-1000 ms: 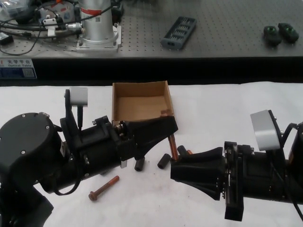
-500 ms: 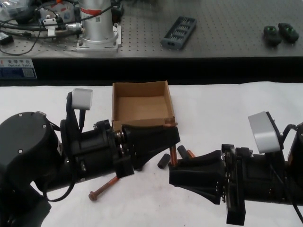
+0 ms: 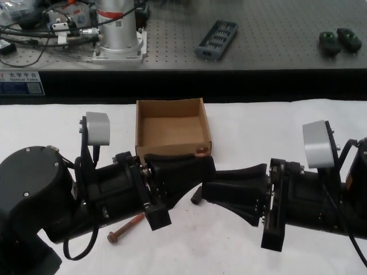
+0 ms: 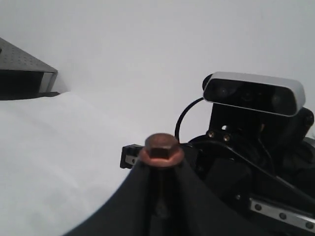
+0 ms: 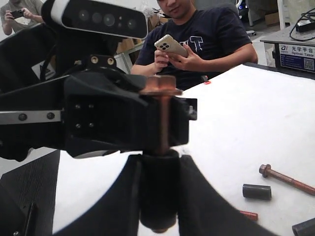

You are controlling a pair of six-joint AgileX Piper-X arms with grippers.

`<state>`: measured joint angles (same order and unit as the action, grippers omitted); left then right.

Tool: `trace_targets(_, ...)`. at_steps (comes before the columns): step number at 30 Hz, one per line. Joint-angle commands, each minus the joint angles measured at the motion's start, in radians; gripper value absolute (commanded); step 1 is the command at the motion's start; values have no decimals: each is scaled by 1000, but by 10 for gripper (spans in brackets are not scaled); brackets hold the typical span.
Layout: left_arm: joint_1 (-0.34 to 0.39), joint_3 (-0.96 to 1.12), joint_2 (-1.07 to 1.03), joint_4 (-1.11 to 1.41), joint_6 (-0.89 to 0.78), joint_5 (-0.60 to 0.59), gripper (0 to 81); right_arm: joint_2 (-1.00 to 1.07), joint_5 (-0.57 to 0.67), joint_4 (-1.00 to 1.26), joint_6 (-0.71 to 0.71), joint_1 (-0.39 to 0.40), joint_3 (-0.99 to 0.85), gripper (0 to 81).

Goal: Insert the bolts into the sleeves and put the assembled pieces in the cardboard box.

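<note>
Left pincer [image 4: 160, 169] holding bolt [image 4: 161, 150], loose sleeve [image 5: 256, 191] nearby

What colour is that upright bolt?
Copper-brown; the bolt, standing in the sleeve, shows best in the right wrist view.

Both arms are matte black. The left arm [image 3: 34, 189] has a large joint housing dotted with small bright screws; the right arm [image 3: 312, 197] has a thin black cable [image 4: 184, 115] looping at its wrist. Each wrist carries a silver-grey camera bar with rounded ends and a dark lens face: left camera [image 5: 98, 17], right camera [image 4: 253, 93]. The left pincer [image 3: 203, 164] and right pincer [image 3: 211, 192] have smooth, tapered black fingers – each set on a silver rail [image 4: 280, 214] with dark screws.
</note>
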<state>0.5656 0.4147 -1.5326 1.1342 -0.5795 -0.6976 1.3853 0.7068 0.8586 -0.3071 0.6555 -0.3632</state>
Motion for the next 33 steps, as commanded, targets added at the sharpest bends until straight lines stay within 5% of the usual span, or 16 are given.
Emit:
trace_targets(1,3,-9,3,-14,26,-14,3,-4,-72,40,-7,-28,-25,43)
trace_targets(5,0,-9,3,9,74,-10,144,-4,-69,22,-7,-34,-25,43)
trace_targets(9,0,-9,3,29,77,86,580,-4,-69,5,12,-51,-25,43)
trace_targets(10,0,-9,6,26,65,116,630,-4,-69,-11,14,-57,-27,43)
trace_targets(18,-76,-9,105,-15,95,141,519,76,-60,-168,42,-108,-146,43)
trace_targets(27,-300,-9,341,-602,367,153,519,429,-16,-503,61,-121,-637,43)
trace_targets(33,-345,-9,476,-873,492,175,500,639,-97,-774,61,-121,-992,43)
